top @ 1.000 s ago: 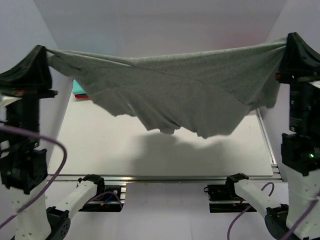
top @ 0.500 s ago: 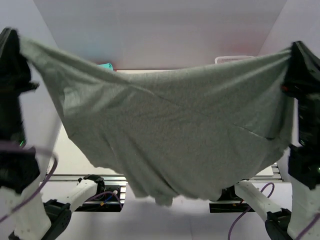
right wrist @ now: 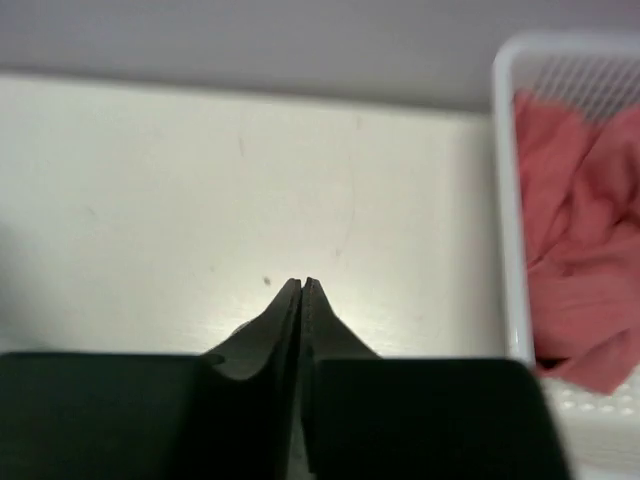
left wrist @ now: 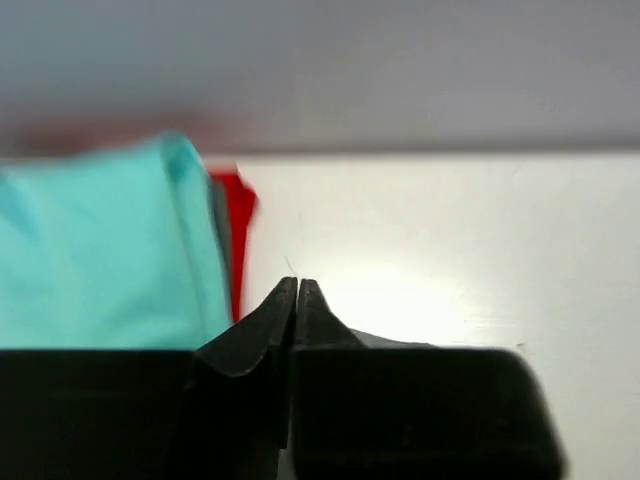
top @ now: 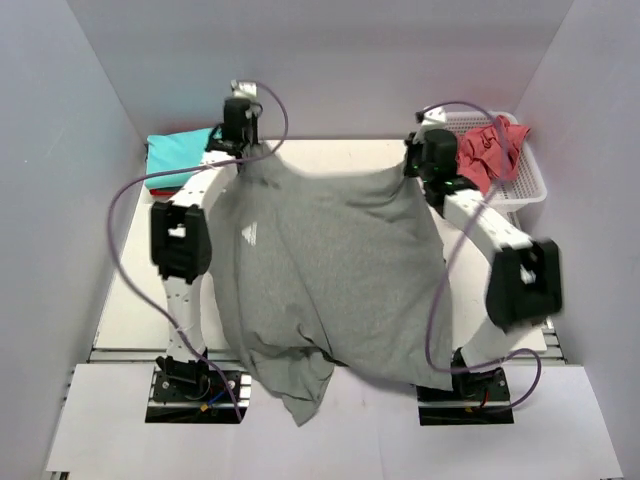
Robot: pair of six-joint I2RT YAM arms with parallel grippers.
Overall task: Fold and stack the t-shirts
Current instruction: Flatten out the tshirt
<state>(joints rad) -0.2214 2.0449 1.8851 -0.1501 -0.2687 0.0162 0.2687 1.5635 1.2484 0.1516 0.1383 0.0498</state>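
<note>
Pinching far corners of the unfolded grey t-shirt [top: 330, 270] with left claw [top: 243, 150] and right claw [top: 418, 165] shut, we count teal t-shirt [top: 178, 160] folded at ten o'clock, coral t-shirt [top: 488, 150] unfolded.

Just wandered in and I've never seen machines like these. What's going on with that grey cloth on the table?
A robot holds a grey shirt spread out for folding. The left pincer and right pincer are both shut, each seemingly pinching a far corner. The shirt lies across the table, its near hem hanging over the front edge. A folded teal shirt waits far left; a pink shirt sits in the basket far right.
</note>
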